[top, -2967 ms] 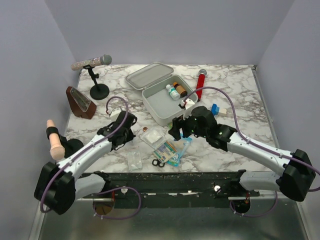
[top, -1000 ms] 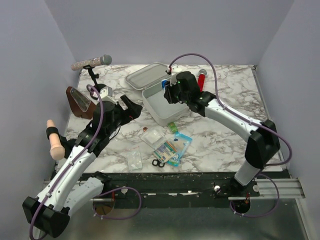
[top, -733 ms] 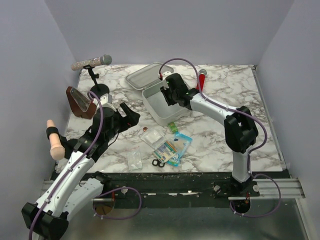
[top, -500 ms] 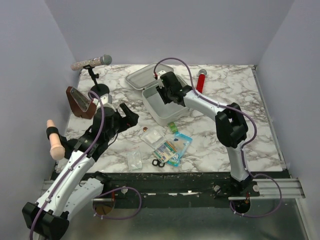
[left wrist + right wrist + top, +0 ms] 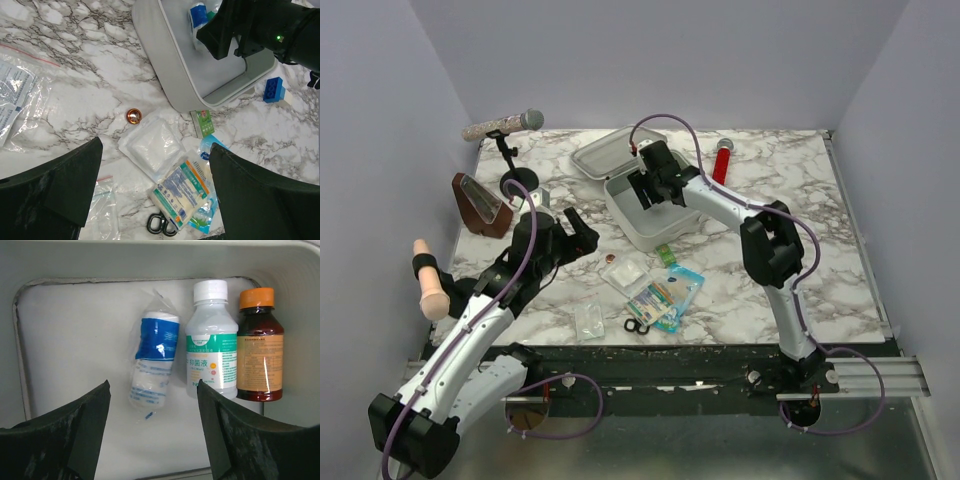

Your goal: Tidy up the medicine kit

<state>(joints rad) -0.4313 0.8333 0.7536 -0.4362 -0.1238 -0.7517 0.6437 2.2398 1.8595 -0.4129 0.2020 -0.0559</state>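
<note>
From above, the right hand [image 5: 653, 192] hangs over the open medicine kit [image 5: 645, 238] and hides most of what is inside. The left hand [image 5: 582, 228] is off to the kit's side, wide open.

In the left wrist view, the left hand [image 5: 155, 146] is wide open and holds nothing. A white pack [image 5: 150, 142] lies on the worktop [image 5: 75, 75] under it. The kit sits ahead, partly hidden by the right hand [image 5: 232, 45]. The scissors [image 5: 159, 226] are near the bottom.

In the right wrist view, the right hand [image 5: 153, 385] is open wide and holds nothing. A wrapped roll [image 5: 152, 357] lies in the kit [image 5: 75, 340] below it. A white-capped bottle [image 5: 211, 347] and a brown bottle [image 5: 260, 347] lie to its right. The kit's sides are cut off.
</note>
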